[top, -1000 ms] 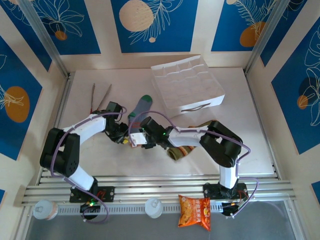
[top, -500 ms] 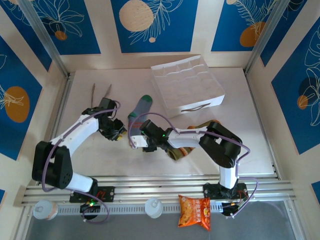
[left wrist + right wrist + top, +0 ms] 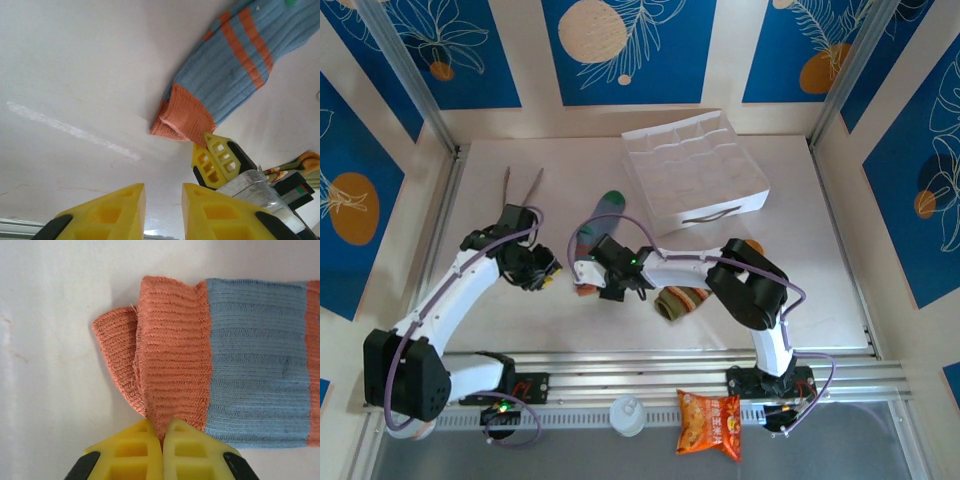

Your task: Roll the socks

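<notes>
The grey sock (image 3: 595, 232) lies flat, green toe toward the back and orange cuff (image 3: 583, 290) toward the front. My right gripper (image 3: 592, 283) is shut on that cuff. In the right wrist view its fingers (image 3: 163, 427) pinch the near edge of the folded orange cuff (image 3: 170, 350). The olive-green striped sock (image 3: 681, 301) lies bunched under the right arm. My left gripper (image 3: 542, 272) rests left of the cuff, apart from it. In the left wrist view it (image 3: 164, 210) is slightly open with nothing between the fingers, facing the cuff (image 3: 182, 117) and the right fingers (image 3: 215, 157).
A white divided tray (image 3: 695, 165) sits at the back right. A pair of thin tongs (image 3: 520, 190) lies at the back left. An orange snack packet (image 3: 710, 422) rests on the front rail, off the table.
My right gripper has stayed at the cuff and shut on it. The left arm has drawn back to the left, away from the sock.
</notes>
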{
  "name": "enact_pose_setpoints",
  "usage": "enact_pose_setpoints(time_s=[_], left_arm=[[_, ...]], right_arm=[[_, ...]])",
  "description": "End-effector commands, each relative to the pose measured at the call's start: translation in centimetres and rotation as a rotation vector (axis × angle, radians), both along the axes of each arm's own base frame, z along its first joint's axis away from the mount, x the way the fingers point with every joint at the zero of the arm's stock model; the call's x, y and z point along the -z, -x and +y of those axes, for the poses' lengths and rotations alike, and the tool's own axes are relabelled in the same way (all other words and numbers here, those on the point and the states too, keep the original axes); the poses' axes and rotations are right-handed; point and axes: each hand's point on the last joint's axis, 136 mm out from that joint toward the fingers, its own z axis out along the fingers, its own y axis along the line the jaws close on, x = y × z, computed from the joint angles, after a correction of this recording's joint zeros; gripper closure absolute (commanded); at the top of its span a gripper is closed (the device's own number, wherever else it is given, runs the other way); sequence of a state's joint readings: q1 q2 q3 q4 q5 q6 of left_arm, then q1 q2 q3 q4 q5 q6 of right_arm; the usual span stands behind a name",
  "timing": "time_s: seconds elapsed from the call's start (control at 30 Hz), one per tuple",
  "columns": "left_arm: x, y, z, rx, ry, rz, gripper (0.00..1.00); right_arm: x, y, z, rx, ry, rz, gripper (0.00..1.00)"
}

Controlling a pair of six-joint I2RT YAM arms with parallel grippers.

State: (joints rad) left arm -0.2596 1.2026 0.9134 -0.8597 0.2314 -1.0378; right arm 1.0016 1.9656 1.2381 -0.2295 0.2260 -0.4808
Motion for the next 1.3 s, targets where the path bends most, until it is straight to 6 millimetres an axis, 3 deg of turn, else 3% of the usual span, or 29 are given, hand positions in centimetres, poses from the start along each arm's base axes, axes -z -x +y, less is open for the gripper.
enact_pose_setpoints(time_s=[0.0, 0.3, 0.77, 0.93, 1.27], left_arm=[[0.6, 1.3, 0.7, 0.002, -0.012, 0.041, 0.73], [2.5, 1.6, -0.2, 0.028, 0.047, 0.08, 0.73], [2.8, 1.4, -1.4, 0.045, 0.093, 0.088, 0.72], [2.7, 1.5, -2.4, 0.062, 0.114, 0.078, 0.72], [3.1, 0.6, -6.4, 0.116, 0.192, 0.047, 0.76]], right_arm=[[-0.2, 3.1, -0.2, 0.077, 0.007, 0.182, 1.0], [-2.2, 5.1, 0.5, 0.234, -0.104, 0.462, 1.0], [-3.3, 2.7, 0.2, 0.455, -0.179, 0.882, 1.0], [-2.9, 1.7, -0.2, 0.515, -0.181, 0.929, 1.0], [-2.3, -0.2, -0.2, 0.601, -0.167, 0.97, 1.0]])
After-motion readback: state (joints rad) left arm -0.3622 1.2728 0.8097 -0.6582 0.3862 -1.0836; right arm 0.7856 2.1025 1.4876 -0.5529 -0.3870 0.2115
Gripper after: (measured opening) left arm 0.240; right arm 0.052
